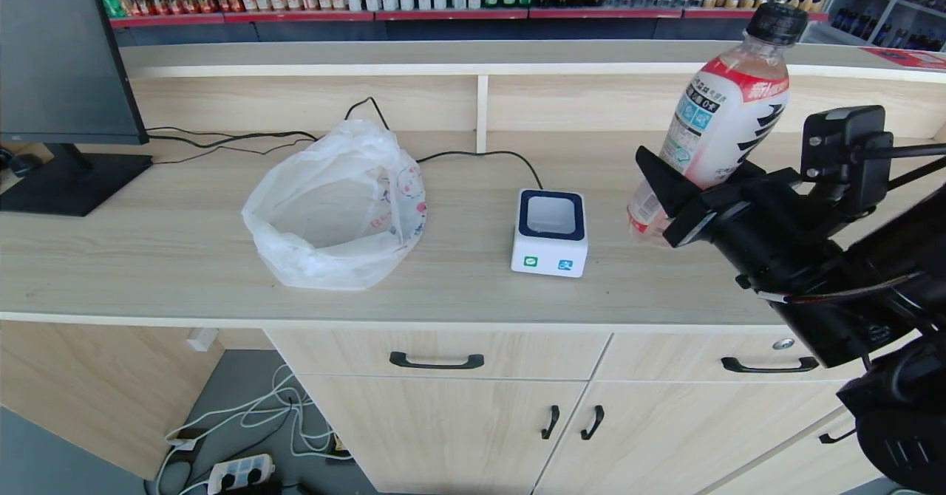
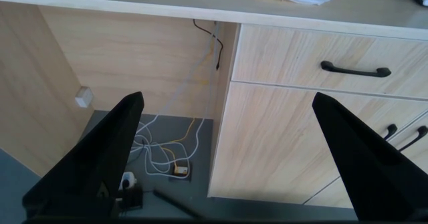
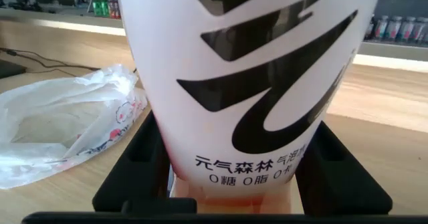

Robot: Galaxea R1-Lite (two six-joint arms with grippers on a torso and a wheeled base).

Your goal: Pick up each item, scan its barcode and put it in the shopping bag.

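My right gripper [image 1: 669, 210] is shut on the lower part of a drink bottle [image 1: 713, 122] with a white label and black cap, held tilted above the right side of the counter. Up close, the bottle [image 3: 247, 83] sits between the black fingers [image 3: 130, 177]. A white scanner box [image 1: 550, 233] with a dark-framed window stands mid-counter, to the left of the bottle. The open white plastic shopping bag [image 1: 336, 207] lies further left; the bag [image 3: 60, 127] also shows behind the bottle. My left gripper [image 2: 227, 164] hangs open below the counter edge, facing the cabinet front.
A black monitor [image 1: 63, 74] on its stand occupies the counter's back left corner, with cables [image 1: 244, 140] running behind the bag. A raised wooden ledge [image 1: 480, 59] borders the counter's far side. Drawers with black handles [image 1: 436, 362] are below; a power strip [image 1: 240, 471] lies on the floor.
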